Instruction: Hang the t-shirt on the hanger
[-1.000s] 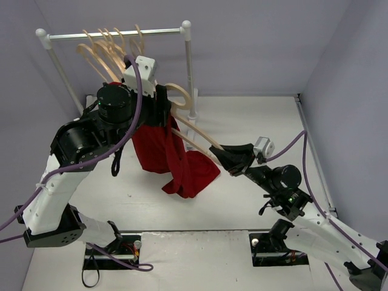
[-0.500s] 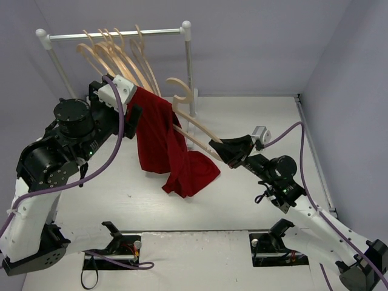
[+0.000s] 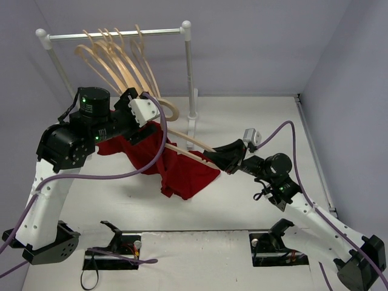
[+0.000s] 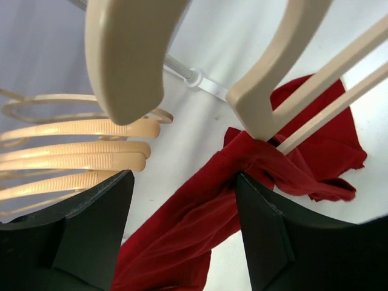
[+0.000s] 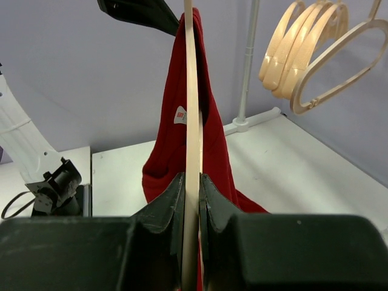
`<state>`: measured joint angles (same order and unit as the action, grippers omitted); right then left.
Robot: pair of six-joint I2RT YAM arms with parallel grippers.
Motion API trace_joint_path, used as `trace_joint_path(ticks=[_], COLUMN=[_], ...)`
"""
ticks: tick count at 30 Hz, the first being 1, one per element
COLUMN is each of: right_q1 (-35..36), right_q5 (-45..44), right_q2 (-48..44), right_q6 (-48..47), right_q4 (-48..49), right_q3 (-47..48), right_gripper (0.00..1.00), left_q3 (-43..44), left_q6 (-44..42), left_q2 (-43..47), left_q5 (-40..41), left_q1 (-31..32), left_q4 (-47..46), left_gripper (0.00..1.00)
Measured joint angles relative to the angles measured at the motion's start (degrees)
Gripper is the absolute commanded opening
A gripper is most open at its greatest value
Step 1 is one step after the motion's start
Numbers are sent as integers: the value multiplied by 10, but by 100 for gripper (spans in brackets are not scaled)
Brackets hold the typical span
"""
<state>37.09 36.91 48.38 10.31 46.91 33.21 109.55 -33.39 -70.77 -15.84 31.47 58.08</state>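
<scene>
While the right arm (image 3: 285, 182) holds things steady, its jaws are clenched on the hanger (image 3: 193, 153), pinching the thin wooden bar near its outer end; the right wrist view shows that bar edge-on, squeezed between the two fingers. Over to the left arm (image 3: 66, 142): its jaws stand released, wide apart, up by the hanger's curved hook, and as far as the left wrist view shows there is nothing pinched between them.

And the t-shirt (image 3: 182, 173)? It is bunched around the hanger's neck, red cloth gathered right where the two wooden bars meet. From there it droops down and spreads onto the surface (image 3: 260, 121) below. A small white label (image 5: 180, 114) shows high on the cloth near the bar, so the collar looks to be up there. I'd call it partly on: hooked at the neck, but neither shoulder looks seated.

Handling now. That shirt is soft, limp and light, with no shape of its own, and it could slide on the smooth wood. Best hold, I'd say, is a pinch at the collar or shoulder seam, not the loose body, which would only stretch. The hanger is stiff, thin and light, so the grip near its tip gives plenty of leverage to twist.

Behind it all, the rail stand (image 3: 115, 34) carries the spare hangers (image 3: 115, 57).
</scene>
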Motion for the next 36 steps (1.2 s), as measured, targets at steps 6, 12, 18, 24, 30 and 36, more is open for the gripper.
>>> trace_joint_path(ticks=[6,12,18,24,30,36], right_q1=[-1,-5,-11,-15,-28,-47], right_q5=[21,45,61,73,84,96], right_q2=[6,17,22,25,25,20], right_q6=[0,0,1,2,5,12], right_q4=[0,-5,-8,-11,-13,-12], right_q3=[0,0,0,0,0,0], right_gripper=[0,0,0,0,0,0], left_q3=[-4,-64,-78,-101,-119,-129], left_q6=[-56,-93,-112,-124,-126,-131], left_q2=[7,24,23,25,31,52], left_q5=[-79,-130,-174,-189,-192,-194], left_q1=[-21,-46,-70,-80,-104,-120], left_q4=[50,79,87,85,70,59], left_gripper=[59,54,50,49,50,49])
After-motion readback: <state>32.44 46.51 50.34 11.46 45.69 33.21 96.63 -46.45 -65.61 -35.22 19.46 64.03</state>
